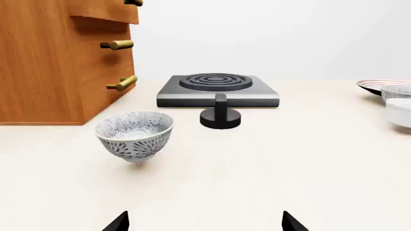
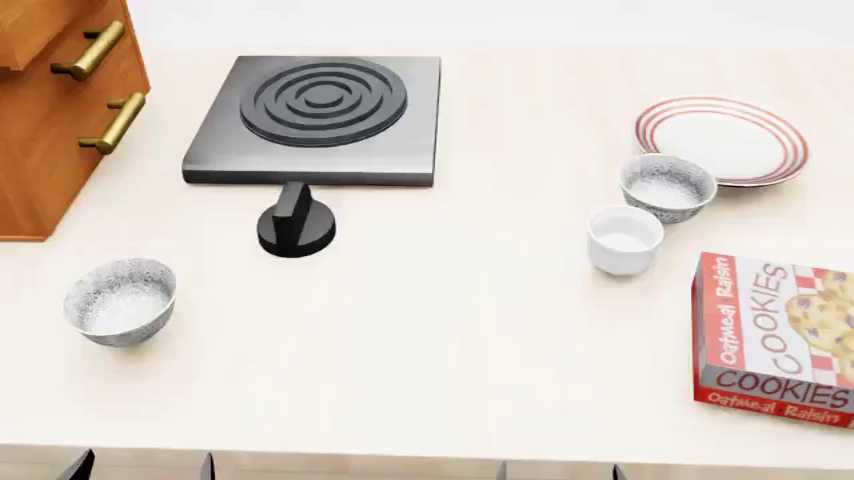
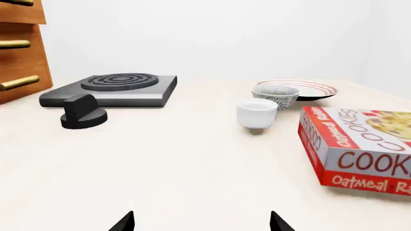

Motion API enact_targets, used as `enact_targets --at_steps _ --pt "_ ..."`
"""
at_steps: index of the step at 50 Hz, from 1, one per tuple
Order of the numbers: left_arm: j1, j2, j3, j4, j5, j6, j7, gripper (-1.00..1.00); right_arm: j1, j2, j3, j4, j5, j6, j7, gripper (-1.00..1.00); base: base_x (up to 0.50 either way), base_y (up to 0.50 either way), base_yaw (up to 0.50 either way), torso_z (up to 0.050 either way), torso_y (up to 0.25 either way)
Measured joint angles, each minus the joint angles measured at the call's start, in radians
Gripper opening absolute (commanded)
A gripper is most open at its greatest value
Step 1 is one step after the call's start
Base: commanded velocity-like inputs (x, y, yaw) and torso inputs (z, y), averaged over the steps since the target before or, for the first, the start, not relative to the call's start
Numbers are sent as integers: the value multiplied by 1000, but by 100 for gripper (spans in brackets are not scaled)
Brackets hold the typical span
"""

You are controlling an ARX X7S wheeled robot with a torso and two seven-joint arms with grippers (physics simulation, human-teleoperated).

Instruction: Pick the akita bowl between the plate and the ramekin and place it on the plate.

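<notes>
The speckled black-and-white akita bowl [image 2: 667,186] sits on the pale tabletop [image 2: 441,330] between the red-ringed white plate [image 2: 722,140] and the plain white ramekin [image 2: 623,240]. Left gripper [image 1: 205,224] and right gripper [image 3: 201,222]: jaws spread, released, both well short of it.

Little of the robot shows. The left end effector [image 1: 205,222] appears only as two plain black, wedge-shaped fingertips with sharp corners. The right end effector [image 3: 202,222] looks the same: two matte black pointed tips, unmarked, no cables or screws visible.
</notes>
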Motion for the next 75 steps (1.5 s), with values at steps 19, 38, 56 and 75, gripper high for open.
enact_targets --at_steps 19,38,56,75 --pt "1 -39 46 5 -45 -4 -36 100 5 41 -52 1 24 14 42 100 0 0 0 0 0" --pt "-14 -79 38 96 -174 -116 -53 100 11 72 -96 0 38 34 80 100 0 0 0 0 0" --pt "-136 -125 -105 142 -382 -333 -117 100 6 96 -127 -27 47 67 113 100 0 0 0 0 0" --pt "-251 -176 -236 4 -472 -395 -175 100 31 137 -151 -276 56 285 133 100 0 0 0 0 0"
